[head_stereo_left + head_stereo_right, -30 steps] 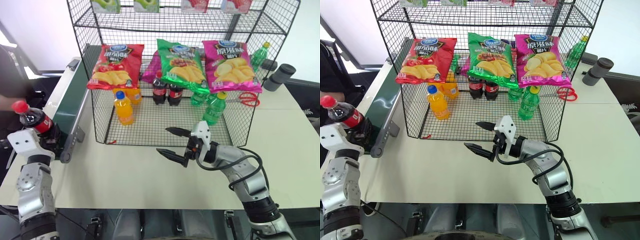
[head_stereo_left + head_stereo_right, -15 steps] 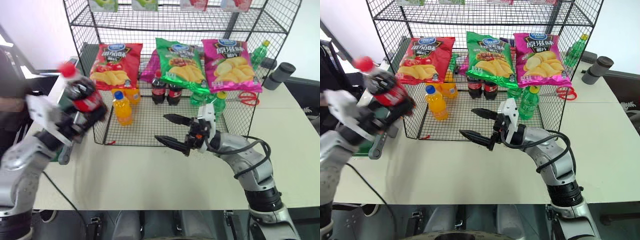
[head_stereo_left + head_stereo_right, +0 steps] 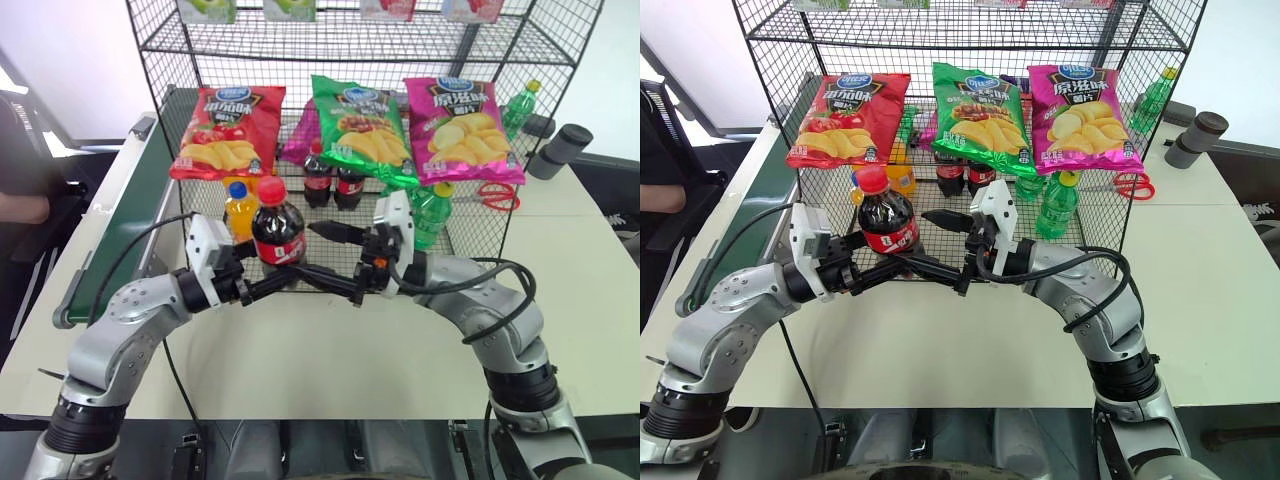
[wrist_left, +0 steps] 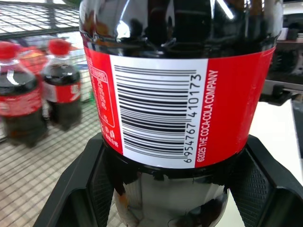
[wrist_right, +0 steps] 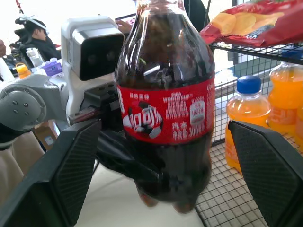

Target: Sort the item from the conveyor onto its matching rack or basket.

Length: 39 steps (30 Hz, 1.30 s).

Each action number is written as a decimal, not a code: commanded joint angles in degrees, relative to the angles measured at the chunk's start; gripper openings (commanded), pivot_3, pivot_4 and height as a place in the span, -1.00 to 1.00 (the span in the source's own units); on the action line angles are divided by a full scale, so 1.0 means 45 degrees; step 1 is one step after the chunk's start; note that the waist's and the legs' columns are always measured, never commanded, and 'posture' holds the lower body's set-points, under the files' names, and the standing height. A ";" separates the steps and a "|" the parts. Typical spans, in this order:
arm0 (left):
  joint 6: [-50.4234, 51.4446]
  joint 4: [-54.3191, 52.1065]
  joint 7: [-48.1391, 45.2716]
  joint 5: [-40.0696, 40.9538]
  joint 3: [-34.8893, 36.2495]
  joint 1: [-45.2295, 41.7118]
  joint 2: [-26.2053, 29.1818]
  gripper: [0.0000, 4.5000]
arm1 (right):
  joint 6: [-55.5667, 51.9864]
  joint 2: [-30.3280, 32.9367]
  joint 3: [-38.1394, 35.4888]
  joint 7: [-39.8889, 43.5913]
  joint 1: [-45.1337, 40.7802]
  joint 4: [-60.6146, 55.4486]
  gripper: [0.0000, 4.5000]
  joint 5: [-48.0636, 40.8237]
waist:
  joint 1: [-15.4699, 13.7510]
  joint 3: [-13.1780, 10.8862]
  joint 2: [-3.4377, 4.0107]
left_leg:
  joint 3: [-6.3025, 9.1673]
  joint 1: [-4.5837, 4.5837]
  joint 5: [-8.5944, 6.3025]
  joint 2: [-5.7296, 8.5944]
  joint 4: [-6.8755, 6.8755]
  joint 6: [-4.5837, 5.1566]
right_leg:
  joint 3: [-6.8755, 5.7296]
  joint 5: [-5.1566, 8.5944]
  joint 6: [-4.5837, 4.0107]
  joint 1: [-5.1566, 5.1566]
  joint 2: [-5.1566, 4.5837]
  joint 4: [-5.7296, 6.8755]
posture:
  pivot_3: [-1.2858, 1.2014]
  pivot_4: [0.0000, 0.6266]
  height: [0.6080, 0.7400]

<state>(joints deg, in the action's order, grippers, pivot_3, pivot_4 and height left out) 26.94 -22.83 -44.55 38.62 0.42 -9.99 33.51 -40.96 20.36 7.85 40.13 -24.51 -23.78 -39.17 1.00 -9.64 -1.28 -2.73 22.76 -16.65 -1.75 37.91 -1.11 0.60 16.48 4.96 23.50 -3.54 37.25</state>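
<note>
The cola bottle (image 3: 279,234), smooth clear plastic with dark liquid, a ribbed red cap and a glossy red label, stands upright in the air above the pale counter (image 3: 320,360), just in front of the black wire-grid rack (image 3: 300,262). The left gripper (image 3: 268,282) has its jaws closed on the bottle's lower body below the label; the flat black fingers (image 4: 90,179) press its sides. The right gripper (image 3: 335,260) points level at the bottle from the other side, jaws spread wide with nothing in them, one textured pad (image 5: 75,165) on each side of the bottle and apart from it. On the rack's mesh floor stand an orange-drink bottle (image 3: 238,205), two small cola bottles (image 3: 333,182) and a green bottle (image 3: 430,215); crinkled chip bags (image 3: 355,125) lie on the wire shelf above them. The dark-green conveyor (image 3: 120,235) with grey rails runs along the counter's left edge. Open counter surface lies in front of both arms.
</note>
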 commanded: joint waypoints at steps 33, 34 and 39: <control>-0.0323 -0.0153 -0.0662 -0.1585 0.0713 0.0986 0.0614 0.97 | 0.1754 -0.0604 -0.0329 -0.1041 -0.0032 0.1086 0.33 0.1670 | 0.0019 0.0000 0.0000 | 0.0008 -0.0009 -0.0001 -0.0021 0.0026 0.0005 | 0.0003 0.0000 0.0007 -0.0006 0.0057 0.0030 | 0.03 -0.52 1.00; -0.0440 -0.0142 -0.0588 -0.1648 0.0963 0.1303 0.0683 0.97 | 0.2213 -0.0628 -0.0320 -0.1188 -0.0042 0.1437 0.33 0.2104 | 0.0020 0.0000 0.0000 | 0.0008 -0.0011 -0.0002 -0.0021 0.0026 0.0005 | 0.0003 0.0000 0.0007 -0.0006 0.0058 0.0030 | 0.03 -0.52 1.00; -0.1315 0.0463 0.0299 -0.2371 0.1723 0.2427 0.0256 0.97 | 0.5256 -0.1379 -0.0058 -0.2112 0.0208 0.3986 0.33 0.4368 | -0.0034 0.0000 0.0000 | 0.0001 -0.0011 -0.0001 -0.0017 0.0026 0.0005 | 0.0004 0.0000 0.0006 -0.0007 0.0049 0.0027 | 0.03 -0.52 1.00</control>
<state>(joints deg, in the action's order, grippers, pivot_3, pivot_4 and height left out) 23.48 -20.77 -44.90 29.37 6.67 0.52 35.53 -24.13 15.79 7.81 32.40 -23.25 -7.69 -22.30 0.85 -9.64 -1.28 -2.74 22.71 -16.65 -1.83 38.03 -1.09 0.63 16.48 4.99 23.47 -3.31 37.39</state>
